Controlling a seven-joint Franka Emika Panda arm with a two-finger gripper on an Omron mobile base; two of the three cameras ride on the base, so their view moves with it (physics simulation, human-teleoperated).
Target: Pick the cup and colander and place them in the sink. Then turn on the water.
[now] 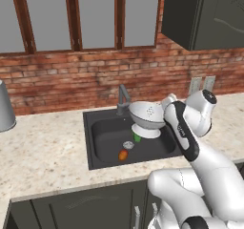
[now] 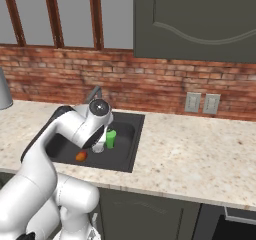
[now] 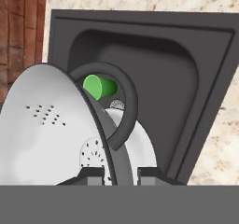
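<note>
The white-grey perforated colander [image 1: 145,116] hangs over the back right part of the dark sink [image 1: 102,149], in front of the faucet [image 1: 123,99]. My gripper [image 3: 120,171] is shut on the colander's [image 3: 42,129] rim, which runs between the two fingertips. Below it, in the basin, the green cup [image 1: 137,138] stands beside the round drain [image 1: 128,145]. The hand view shows the cup [image 3: 99,86] past the colander's handle. From the right, the cup [image 2: 110,139] stands just beyond my hand.
A small orange thing [image 1: 123,155] lies on the sink floor near the front. A large grey metal cylinder [image 1: 5,109] stands on the counter far left. Wall outlets [image 2: 201,103] sit on the brick wall to the right, above the speckled counter [image 2: 190,149].
</note>
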